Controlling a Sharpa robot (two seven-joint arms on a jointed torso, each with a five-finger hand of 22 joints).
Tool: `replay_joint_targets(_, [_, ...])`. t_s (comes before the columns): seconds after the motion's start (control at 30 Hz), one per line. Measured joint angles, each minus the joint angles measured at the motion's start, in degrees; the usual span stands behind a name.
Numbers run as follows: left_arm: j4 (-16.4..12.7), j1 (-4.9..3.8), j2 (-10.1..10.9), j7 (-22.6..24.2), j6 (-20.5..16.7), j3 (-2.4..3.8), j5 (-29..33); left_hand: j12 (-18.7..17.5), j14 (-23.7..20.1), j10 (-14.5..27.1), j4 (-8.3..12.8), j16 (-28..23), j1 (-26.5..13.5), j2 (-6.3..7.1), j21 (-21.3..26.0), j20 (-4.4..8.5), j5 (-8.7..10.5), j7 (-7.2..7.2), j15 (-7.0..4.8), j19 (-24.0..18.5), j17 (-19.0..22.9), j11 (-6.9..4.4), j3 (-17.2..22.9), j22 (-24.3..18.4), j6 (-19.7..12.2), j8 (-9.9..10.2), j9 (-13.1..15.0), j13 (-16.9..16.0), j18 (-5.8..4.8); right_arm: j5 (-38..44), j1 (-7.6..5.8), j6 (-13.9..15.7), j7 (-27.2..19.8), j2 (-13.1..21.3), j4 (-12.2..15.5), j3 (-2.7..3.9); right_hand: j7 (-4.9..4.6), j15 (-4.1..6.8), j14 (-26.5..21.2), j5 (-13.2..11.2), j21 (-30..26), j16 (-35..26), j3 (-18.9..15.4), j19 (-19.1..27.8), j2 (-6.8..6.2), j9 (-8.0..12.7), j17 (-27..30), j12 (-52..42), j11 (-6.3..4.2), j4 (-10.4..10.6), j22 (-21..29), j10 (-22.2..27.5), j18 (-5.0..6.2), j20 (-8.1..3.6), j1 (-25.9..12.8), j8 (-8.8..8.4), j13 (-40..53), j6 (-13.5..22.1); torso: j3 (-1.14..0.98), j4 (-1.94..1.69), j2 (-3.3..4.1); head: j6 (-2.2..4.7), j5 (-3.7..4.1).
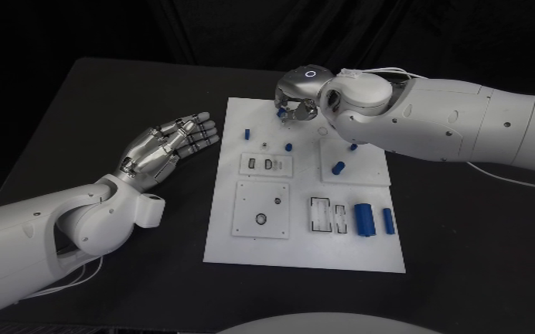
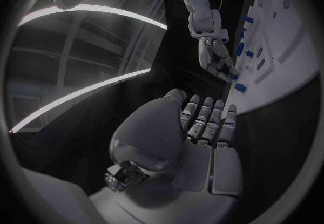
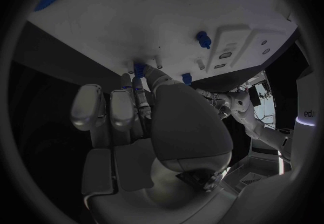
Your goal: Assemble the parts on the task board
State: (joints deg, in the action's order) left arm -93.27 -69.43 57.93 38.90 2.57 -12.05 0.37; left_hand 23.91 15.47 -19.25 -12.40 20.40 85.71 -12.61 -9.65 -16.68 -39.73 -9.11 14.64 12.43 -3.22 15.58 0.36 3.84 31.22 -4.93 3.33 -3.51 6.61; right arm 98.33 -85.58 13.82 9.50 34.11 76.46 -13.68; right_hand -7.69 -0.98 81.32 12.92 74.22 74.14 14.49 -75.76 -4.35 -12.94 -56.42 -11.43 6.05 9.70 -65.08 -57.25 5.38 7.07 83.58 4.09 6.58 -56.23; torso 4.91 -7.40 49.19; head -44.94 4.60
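Scene: We see the board [image 1: 303, 260] lying in the middle of the black table [image 1: 100, 102], its long sides running away from the robot.

Right hand: The right hand [image 1: 293, 108] reaches down over the board's far edge, near its far left corner. In the right wrist view its fingertips [image 3: 140, 75] close round a small blue peg [image 3: 139, 67] at the board's edge, so we read the hand as grasping that peg.

Left hand: The left hand [image 1: 169, 145] hovers off the board's left edge, palm sideways, fingers straight and close together, holding nothing.

Parts: A short blue peg [image 1: 247, 133] stands near the far left corner, another [image 1: 289, 148] a little nearer the middle. A blue piece [image 1: 337, 168] sits on the raised plate by the right edge, with a further one [image 1: 352, 147] at that plate's far edge, partly hidden by the right arm. A fat blue cylinder [image 1: 363, 219] and a thinner one [image 1: 388, 221] lie side by side toward the near right corner.

Step in hand: We judge that the right hand is seating or lifting the peg at the far edge; we cannot tell which.

Progress: Several parts lie loose and the slotted plates look unfilled, so we take the job to be early on.

Next move: It calls for keeping the peg upright over its hole and pressing straight down, with little room beside the neighbouring peg.
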Motion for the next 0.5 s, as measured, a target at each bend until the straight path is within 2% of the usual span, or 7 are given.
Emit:
replay_joint_targets(0.23, [0.0, 0.0, 0.0, 0.0, 0.0, -0.01, 0.0, 0.0, 0.0, 0.0, 0.0, 0.0, 0.0, 0.0, 0.0, 0.0, 0.0, 0.0, 0.0, 0.0, 0.0, 0.0, 0.0, 0.0, 0.0, 0.0, 0.0, 0.0, 0.0, 0.1, 0.0, 0.0, -0.1, 0.0, -0.2, 0.01, 0.0, -0.21, -0.2, -1.2, -0.1, -0.3, 0.6, 0.0, -0.7, 0.3, 0.5, 0.0, -0.13, -0.6, 0.0, -0.3, 0.0, 0.0, 1.0, 0.0, 0.0, 0.0, -0.07, 0.04, 0.0, -0.1, -0.04])
replay_joint_targets(0.5, [0.0, 0.0, 0.0, 0.0, 0.1, -0.02, 0.0, 0.0, 0.0, 0.0, 0.0, 0.0, 0.0, 0.0, 0.0, 0.0, 0.0, 0.0, 0.0, 0.0, 0.0, 0.0, 0.0, 0.0, 0.0, 0.0, 0.0, 0.0, 0.0, 0.2, 0.0, -0.4, -0.4, -0.1, -0.3, 0.01, 0.42, 0.36, -0.8, -0.5, -0.7, -1.1, 2.1, 0.5, -1.59, 0.7, 1.5, 0.0, -0.12, -2.1, 0.2, -0.3, 0.0, -0.36, 3.2, 0.0, -0.5, 0.4, -0.07, 0.04, -0.01, -0.16, -0.07])
